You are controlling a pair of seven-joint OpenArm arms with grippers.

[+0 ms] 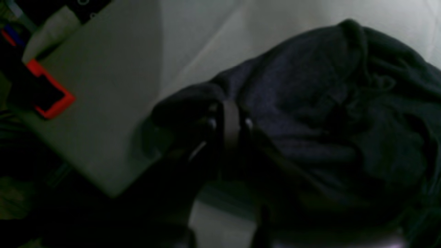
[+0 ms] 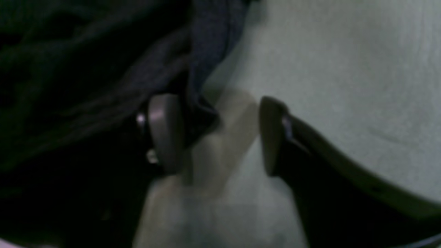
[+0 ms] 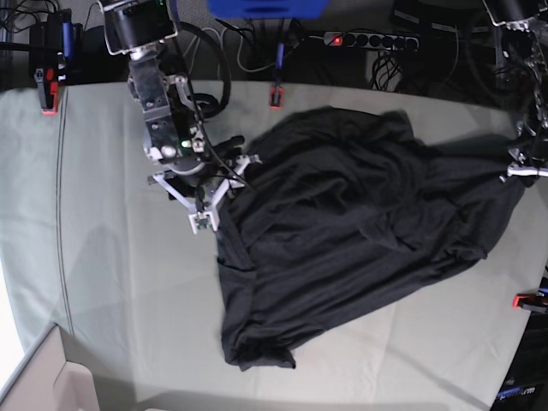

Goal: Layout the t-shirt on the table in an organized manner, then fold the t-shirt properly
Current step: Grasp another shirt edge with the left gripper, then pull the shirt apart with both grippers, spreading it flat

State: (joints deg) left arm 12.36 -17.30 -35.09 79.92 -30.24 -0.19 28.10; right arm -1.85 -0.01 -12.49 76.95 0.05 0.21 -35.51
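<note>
The t-shirt (image 3: 360,223) lies rumpled across the middle and right of the table (image 3: 111,282), so the laying-out step is in hand. The left pincer (image 1: 229,125) is clenched on a bunched edge of the cloth at the far right side. The right pincer (image 2: 215,136) stands released, its jaws apart around a hanging edge on the shirt's left side. Next, it probably must pinch that edge, then both arms pull apart to spread the shirt flat.

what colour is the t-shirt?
Black/charcoal t-shirt, no print showing; clearest in the base view.
</note>
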